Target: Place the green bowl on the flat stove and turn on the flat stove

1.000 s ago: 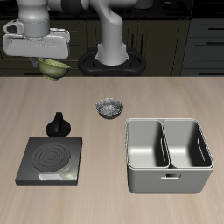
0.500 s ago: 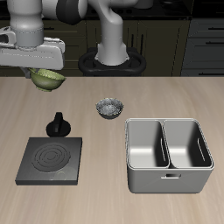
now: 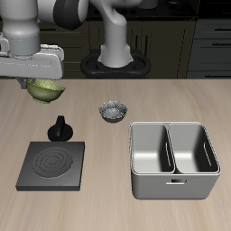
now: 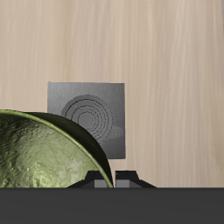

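The green bowl (image 3: pixel 46 88), clamped in the gripper (image 3: pixel 43 83), should be lowered level onto the stove (image 3: pixel 52 164) rings.

Green bowl (image 3: pixel 46 88) lower, nearer flat stove (image 3: pixel 53 165)

— What sort of place is this?
— A simulated kitchen. Dark cabinet fronts with drawer handles (image 3: pixel 213 41) line the back, behind a pale wooden table (image 3: pixel 117 117).
— Anything else that says kitchen?
— A flat stove (image 3: pixel 52 165) with ringed burner lies on the table, its black control knob (image 3: pixel 60 128) behind it, a small grey-white patterned bowl (image 3: pixel 112 111), and a grey two-compartment bin (image 3: pixel 173 159) like a dish drainer.
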### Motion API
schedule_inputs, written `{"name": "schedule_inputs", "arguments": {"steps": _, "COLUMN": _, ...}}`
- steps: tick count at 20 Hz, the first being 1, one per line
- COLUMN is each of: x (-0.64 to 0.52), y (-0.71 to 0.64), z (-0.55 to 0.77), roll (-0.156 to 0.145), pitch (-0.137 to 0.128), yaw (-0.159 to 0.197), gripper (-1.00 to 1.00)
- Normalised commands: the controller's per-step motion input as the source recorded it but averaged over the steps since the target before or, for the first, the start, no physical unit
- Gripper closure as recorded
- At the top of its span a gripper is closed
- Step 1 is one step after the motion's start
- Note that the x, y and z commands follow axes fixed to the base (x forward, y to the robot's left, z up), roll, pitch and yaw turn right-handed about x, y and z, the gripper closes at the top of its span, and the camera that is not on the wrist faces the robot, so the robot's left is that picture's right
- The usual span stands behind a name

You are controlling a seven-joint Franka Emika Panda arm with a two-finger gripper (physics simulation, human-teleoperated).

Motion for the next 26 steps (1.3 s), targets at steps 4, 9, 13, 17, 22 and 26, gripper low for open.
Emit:
{"name": "schedule_inputs", "arguments": {"steps": 4, "x": 0.41, "y": -0.09, "z": -0.06, "roll": -0.016, "pitch": 0.019, "yaw": -0.014, "gripper": 1.0}}
{"name": "schedule_inputs", "arguments": {"steps": 9, "x": 0.27, "y": 0.15, "z": -0.13, "roll": 0.085, "pitch": 0.01, "yaw": 0.014, "gripper": 1.0}}
{"name": "schedule_inputs", "arguments": {"steps": 13, "x": 0.13, "y": 0.04, "z": -0.14, "roll": -0.002, "pitch": 0.022, "yaw": -0.013, "gripper": 1.0}}
{"name": "schedule_inputs", "arguments": {"steps": 17, "x": 0.02, "y": -0.03, "z": -0.2, "roll": 0.01, "pitch": 0.013, "yaw": 0.014, "gripper": 1.0}}
{"name": "schedule_inputs", "arguments": {"steps": 22, "x": -0.01, "y": -0.03, "z": -0.35, "roll": -0.01, "pitch": 0.033, "yaw": 0.002, "gripper": 1.0}}
{"name": "schedule_inputs", "arguments": {"steps": 26, "x": 0.01, "y": -0.05, "z": -0.41, "roll": -0.001, "pitch": 0.042, "yaw": 0.001, "gripper": 1.0}}
